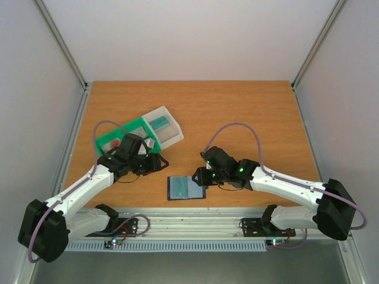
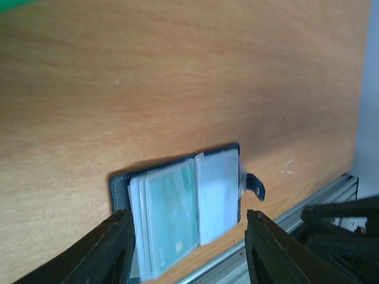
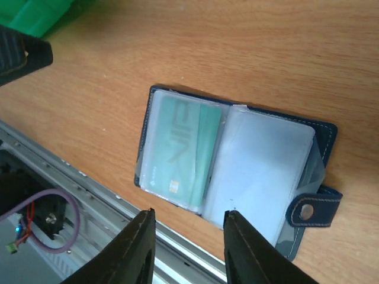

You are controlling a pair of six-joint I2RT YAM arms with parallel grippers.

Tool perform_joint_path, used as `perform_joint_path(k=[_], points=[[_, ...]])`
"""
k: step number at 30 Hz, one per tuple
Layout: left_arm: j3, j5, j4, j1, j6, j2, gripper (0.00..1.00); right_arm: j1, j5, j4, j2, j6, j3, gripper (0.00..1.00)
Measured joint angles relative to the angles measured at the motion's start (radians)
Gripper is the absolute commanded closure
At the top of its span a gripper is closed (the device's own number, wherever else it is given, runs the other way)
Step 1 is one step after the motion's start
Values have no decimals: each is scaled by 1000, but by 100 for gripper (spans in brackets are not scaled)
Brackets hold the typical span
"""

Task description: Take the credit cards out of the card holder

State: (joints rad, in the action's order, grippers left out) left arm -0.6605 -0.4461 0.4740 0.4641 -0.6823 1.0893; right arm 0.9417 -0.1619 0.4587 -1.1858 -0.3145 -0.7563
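The card holder (image 3: 232, 161) lies open on the surface (image 3: 266, 53), just beyond the tips of the right jaws, which stand partly spread and pinch nothing. A teal card (image 3: 177, 154) shows in one clear sleeve. The left jaws are spread wide and empty, the card holder lying past their tips.

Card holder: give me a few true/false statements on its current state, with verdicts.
1. The card holder lies open on the table. True.
2. A teal card sits in one of its sleeves. True.
3. The right jaws are clamped on the card holder. False: they stand apart with nothing between them.
4. The tray holds no card. False: a loose teal card lies in its white compartment.
5. The clasp tab is fastened. False: it hangs undone.
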Motion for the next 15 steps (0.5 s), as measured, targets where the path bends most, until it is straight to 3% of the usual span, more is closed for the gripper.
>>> perform_joint_path(k=[6,15], points=[[97,-38,-78,47,-61,-19,54,0,-27,-66,-108,-9,8,73],[194,-51,-209,102,-134,-10,55,0,-74,-169,-267,-11,8,78]])
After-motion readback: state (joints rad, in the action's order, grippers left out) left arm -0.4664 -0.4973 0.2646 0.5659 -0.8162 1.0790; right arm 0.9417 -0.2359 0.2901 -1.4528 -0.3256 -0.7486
